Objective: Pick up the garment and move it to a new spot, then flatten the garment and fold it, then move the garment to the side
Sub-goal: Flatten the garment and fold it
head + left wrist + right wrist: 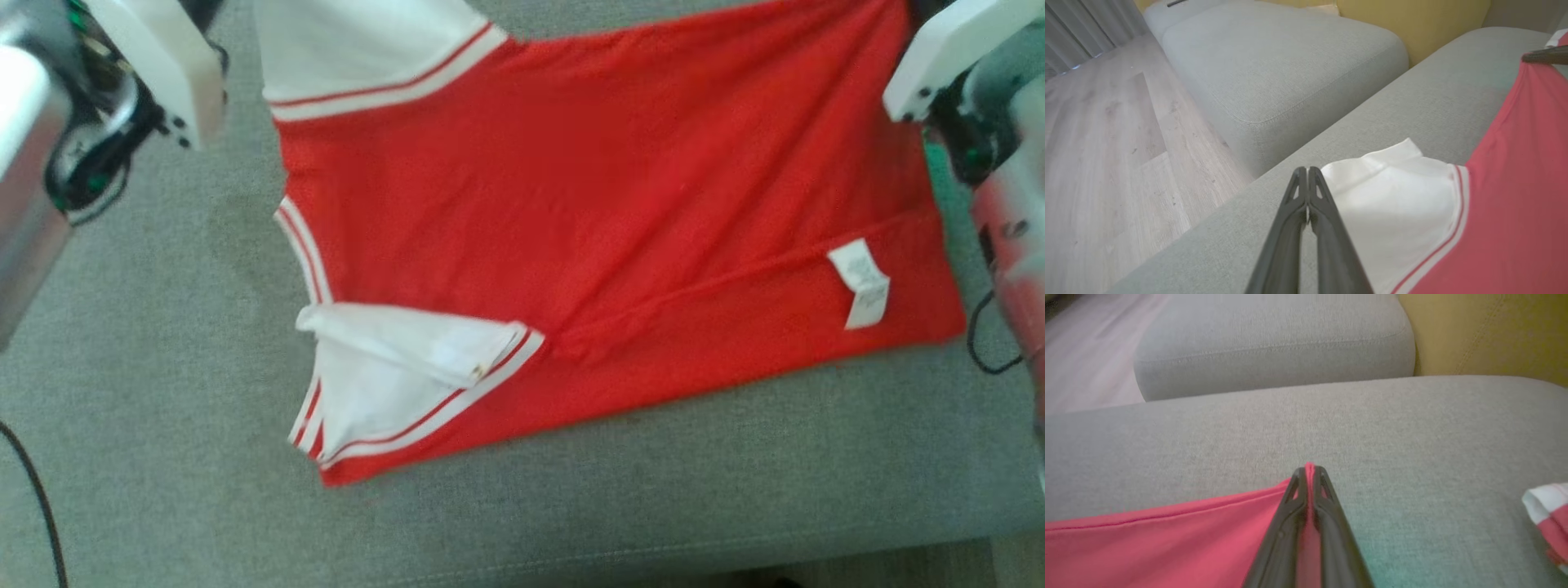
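Right wrist view, right claw [1309, 470] pinching red garment [1167, 539], on grey cushion [1412, 437]

The left gripper [1307, 169] is pressing its two fingers together, tip to tip, and it is unclear whether they are catching any cloth. The right gripper [1309, 467] is pinching an edge of the garment [1167, 539], with red cloth showing in the slit between its closed fingers. In the head view, the left wrist [155, 65] and the right wrist [955, 57] are reaching forward at the upper corners.
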Controlling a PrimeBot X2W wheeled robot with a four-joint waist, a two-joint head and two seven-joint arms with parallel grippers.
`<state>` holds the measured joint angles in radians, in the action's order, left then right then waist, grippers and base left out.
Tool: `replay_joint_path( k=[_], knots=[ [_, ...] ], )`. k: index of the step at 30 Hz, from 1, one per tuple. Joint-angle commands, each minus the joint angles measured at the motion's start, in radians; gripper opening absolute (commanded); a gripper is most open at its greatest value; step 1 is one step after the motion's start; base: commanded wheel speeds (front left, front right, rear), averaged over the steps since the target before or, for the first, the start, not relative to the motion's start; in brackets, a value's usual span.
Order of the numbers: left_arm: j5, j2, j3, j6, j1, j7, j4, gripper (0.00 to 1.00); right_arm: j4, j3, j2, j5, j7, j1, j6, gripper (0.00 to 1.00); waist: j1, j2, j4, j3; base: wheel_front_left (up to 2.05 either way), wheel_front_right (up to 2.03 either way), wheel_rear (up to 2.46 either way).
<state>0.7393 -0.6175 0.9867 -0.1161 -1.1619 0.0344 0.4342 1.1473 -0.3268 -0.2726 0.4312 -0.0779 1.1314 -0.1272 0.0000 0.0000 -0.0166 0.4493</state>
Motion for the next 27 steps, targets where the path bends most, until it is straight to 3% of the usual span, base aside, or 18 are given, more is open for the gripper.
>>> replay_joint_path(
  k=[1, 9, 15, 27],
  knots=[
    [-0.013, -0.042, -0.063, 0.009, -0.075, -0.030, -0.001, 0.00, -0.020, 0.008, -0.014, 0.019, 0.026, 0.037, -0.003, 0.00, 0.0000, 0.0000, -0.001, 0.002, 0.00, 0.00, 0.00],
    [0.010, 0.012, -0.088, 0.014, -0.081, -0.125, 0.064, 0.00, -0.018, 0.018, -0.047, 0.083, 0.090, 0.024, -0.003, 0.00, 0.0000, 0.0000, 0.009, -0.033, 0.00, 0.00, 0.00],
    [0.066, -0.004, -0.083, 0.033, 0.045, -0.132, -0.013, 0.00, -0.050, -0.012, -0.066, 0.128, 0.133, -0.070, -0.003, 0.00, 0.0000, 0.0000, 0.021, -0.075, 0.00, 0.00, 0.00],
    [0.143, -0.105, -0.096, 0.176, 0.312, -0.158, -0.289, 0.00, -0.107, -0.021, -0.098, 0.177, 0.225, -0.221, -0.003, 0.00, 0.0000, 0.0000, 0.038, -0.115, 0.00, 0.00, 0.00]
  ],
)
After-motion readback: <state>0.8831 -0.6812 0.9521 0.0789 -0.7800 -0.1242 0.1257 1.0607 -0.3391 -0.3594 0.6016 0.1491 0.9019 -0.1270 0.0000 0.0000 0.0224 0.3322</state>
